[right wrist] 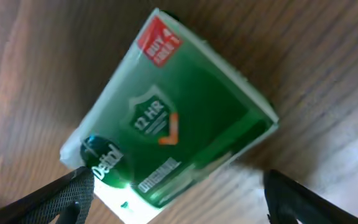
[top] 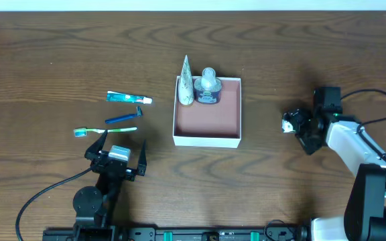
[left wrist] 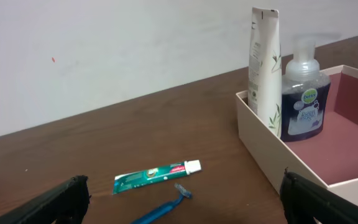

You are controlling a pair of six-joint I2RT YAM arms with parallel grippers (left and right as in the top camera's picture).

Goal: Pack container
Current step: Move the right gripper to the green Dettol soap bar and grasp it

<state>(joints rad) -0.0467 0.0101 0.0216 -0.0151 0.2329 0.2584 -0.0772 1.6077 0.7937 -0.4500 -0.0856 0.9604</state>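
The container (top: 206,114), white outside and pink inside, sits mid-table and holds an upright white tube (top: 187,82) and a blue pump bottle (top: 208,87) in its far left corner. It also shows in the left wrist view (left wrist: 257,140) with the tube (left wrist: 264,68) and bottle (left wrist: 303,99). My left gripper (top: 116,159) is open and empty, near the table's front and left of the container. My right gripper (top: 299,124) is open, low over a green Dettol soap box (right wrist: 166,118) lying on the table to the container's right. Its fingers (right wrist: 179,199) are spread on either side of the box's near end.
A green toothpaste tube (top: 129,98), a blue razor (top: 122,118) and a toothbrush (top: 106,130) lie left of the container, just beyond my left gripper. The toothpaste (left wrist: 157,174) and razor (left wrist: 166,208) show in the left wrist view. A pale wall stands behind the table.
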